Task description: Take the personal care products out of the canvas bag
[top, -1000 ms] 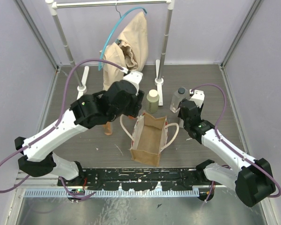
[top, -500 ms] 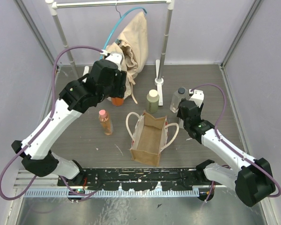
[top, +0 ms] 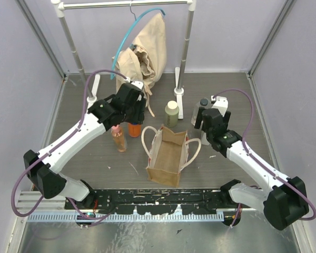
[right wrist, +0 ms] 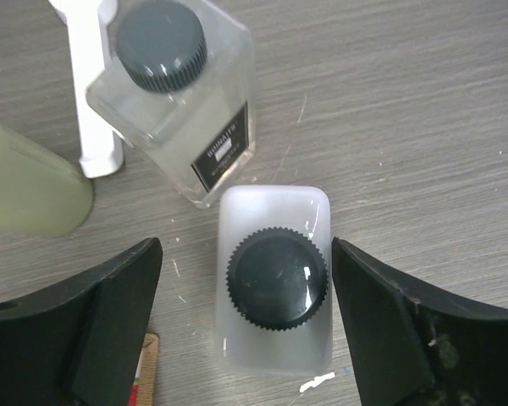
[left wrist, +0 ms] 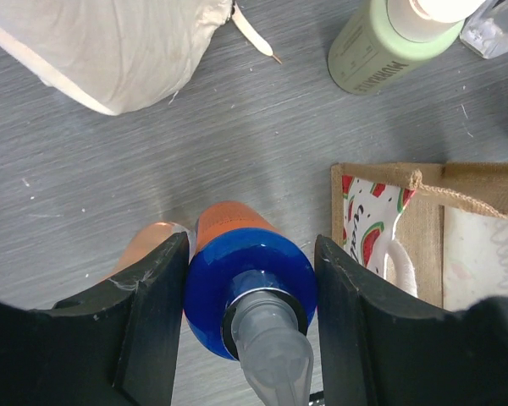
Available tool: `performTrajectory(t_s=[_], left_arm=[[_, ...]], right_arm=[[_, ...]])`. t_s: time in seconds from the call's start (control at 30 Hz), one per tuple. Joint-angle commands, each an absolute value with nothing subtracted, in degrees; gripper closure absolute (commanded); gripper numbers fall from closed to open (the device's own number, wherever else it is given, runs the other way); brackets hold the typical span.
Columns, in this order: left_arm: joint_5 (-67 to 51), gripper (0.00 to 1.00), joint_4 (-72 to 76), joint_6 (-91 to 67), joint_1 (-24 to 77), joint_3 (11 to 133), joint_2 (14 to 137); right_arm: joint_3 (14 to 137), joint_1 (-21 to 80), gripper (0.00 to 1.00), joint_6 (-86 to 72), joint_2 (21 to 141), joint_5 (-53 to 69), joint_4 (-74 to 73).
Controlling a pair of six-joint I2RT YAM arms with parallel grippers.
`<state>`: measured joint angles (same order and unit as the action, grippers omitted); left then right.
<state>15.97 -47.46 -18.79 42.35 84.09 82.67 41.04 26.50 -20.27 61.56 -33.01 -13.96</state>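
Note:
The canvas bag (top: pixel 166 155) stands open at the table's middle; its rim shows in the left wrist view (left wrist: pixel 423 211). My left gripper (top: pixel 131 113) is shut on the orange bottle (left wrist: pixel 237 222) with a blue top and grey pump, which it holds over the table left of the bag. The amber bottle with a pink cap (top: pixel 118 138) stands beside it. My right gripper (right wrist: pixel 247 288) is open, straddling a white bottle with a dark cap (right wrist: pixel 275 220) with a gap on the left side only. The clear bottle with a dark cap (right wrist: pixel 186 118) and the olive-green bottle (top: pixel 171 113) stand behind the bag.
A clothes rack (top: pixel 185 47) stands at the back with a beige cloth sack (top: pixel 147 47) hanging from a blue hanger. Its white foot (right wrist: pixel 89 85) is next to the clear bottle. Pale lavender walls close the sides.

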Motion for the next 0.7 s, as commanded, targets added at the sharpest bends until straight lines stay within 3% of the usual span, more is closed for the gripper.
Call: performTrajectory(t_s=[0.0,0.2,0.67], left_arm=[[13.53,0.84,-36.93,-19.27,41.77,81.7,82.03],[11.12,0.84,-31.24,-19.58,41.77,74.84,82.42],[8.9,0.8,-27.38,-21.34,41.78,69.8,85.07]], right_arm=[[47.32,26.45,0.11,-19.85,59.17,-32.01,-17.83],[49.25,26.38,0.04,-19.28,52.36,-31.61,-21.01],[56.84,26.49,0.03,-14.77,47.75,-27.69,-24.68]])
